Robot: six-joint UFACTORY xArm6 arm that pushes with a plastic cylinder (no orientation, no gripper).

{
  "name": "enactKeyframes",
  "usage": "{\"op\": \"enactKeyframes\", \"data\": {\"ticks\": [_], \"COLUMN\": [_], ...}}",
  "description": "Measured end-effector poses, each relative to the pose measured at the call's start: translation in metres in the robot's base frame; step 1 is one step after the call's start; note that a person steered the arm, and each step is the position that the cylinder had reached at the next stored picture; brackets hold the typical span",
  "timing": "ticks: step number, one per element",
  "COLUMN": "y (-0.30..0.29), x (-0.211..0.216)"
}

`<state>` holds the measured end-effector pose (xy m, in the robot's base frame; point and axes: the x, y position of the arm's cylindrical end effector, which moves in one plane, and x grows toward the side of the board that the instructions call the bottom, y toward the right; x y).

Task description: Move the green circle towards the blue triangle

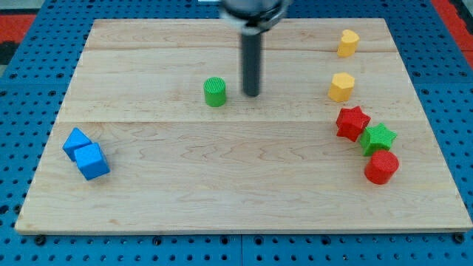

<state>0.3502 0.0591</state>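
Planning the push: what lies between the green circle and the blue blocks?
Only bare board, in the camera view, between the green circle and the blue blocks.

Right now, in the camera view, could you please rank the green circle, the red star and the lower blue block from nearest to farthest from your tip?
Measured from my tip:
1. Green circle, just to the tip's left in the view.
2. Red star, toward the view's right, slightly lower.
3. Lower blue block, far to the view's lower left, touching another blue block.
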Motion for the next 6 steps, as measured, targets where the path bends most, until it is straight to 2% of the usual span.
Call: {"op": "enactKeyframes", "data": {"ticks": [1,2,3,4,5,6], "y": [-0.038,-0.102,-0.182,-0.211,-0.172,-0.217], "x": [-0.010,0.052,0.089,0.079,0.015,0.052]}}
